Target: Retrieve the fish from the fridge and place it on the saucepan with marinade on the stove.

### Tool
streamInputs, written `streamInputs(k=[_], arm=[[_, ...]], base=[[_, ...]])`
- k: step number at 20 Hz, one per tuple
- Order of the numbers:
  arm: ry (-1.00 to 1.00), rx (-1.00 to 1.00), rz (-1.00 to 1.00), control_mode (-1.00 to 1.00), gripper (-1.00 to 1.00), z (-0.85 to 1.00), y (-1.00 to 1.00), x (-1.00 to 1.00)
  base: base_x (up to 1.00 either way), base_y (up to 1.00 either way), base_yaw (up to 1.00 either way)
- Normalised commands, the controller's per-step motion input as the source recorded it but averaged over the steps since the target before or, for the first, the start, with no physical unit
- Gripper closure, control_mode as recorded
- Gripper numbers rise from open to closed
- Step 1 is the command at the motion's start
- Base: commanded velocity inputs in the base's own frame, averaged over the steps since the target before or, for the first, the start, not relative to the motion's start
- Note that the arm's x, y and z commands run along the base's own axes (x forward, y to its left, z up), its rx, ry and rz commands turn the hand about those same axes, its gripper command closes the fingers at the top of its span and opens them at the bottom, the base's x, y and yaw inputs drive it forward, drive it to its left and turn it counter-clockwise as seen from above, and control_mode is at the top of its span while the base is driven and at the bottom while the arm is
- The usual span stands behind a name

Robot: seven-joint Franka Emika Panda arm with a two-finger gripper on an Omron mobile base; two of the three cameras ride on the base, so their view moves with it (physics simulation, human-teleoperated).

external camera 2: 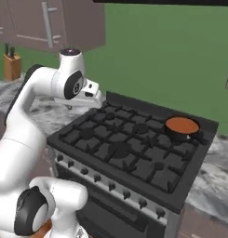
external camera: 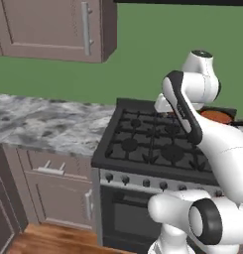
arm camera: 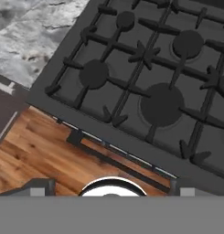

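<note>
A: Where do we stand?

B: Our hand [arm camera: 109,187] hangs above the stove [external camera 2: 129,148], toward its 9 o'clock side. The fingers are spread wide and there is nothing between them.

A: And the saucepan with marinade [external camera 2: 182,125]?

B: It sits on the back burner at about 2 o'clock on the stove, well apart from our hand, and the liquid shows orange-brown. We cannot tell whether the fish lies in it — we make out no dark shape there.

A: So which step is this?

B: We judge it one of two. Either the placing is over, or we have yet to fetch the fish. If the fish is yet to be fetched, the next move calls for turning the base away toward the fridge with the hand kept wide.

A: And around us?

B: Dark grates run over several burners, with a row of knobs [external camera 2: 110,186] along the front. A grey marbled surface [external camera: 48,124] lies at 9 o'clock, with brown cabinets [external camera: 53,25] above it and a knife block [external camera 2: 12,65] against the green wall [external camera 2: 171,56]. The wooden floor [arm camera: 35,151] is below.
</note>
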Motion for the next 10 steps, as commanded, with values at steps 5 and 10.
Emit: streamInputs(k=[5,10], arm=[[0.00,0.00,0.00,1.00,-1.00,0.00,0.00,0.00],[0.00,0.00,0.00,1.00,-1.00,0.00,0.00,0.00]], base=[[-0.13,0.00,1.00],[-0.08,0.00,1.00]])
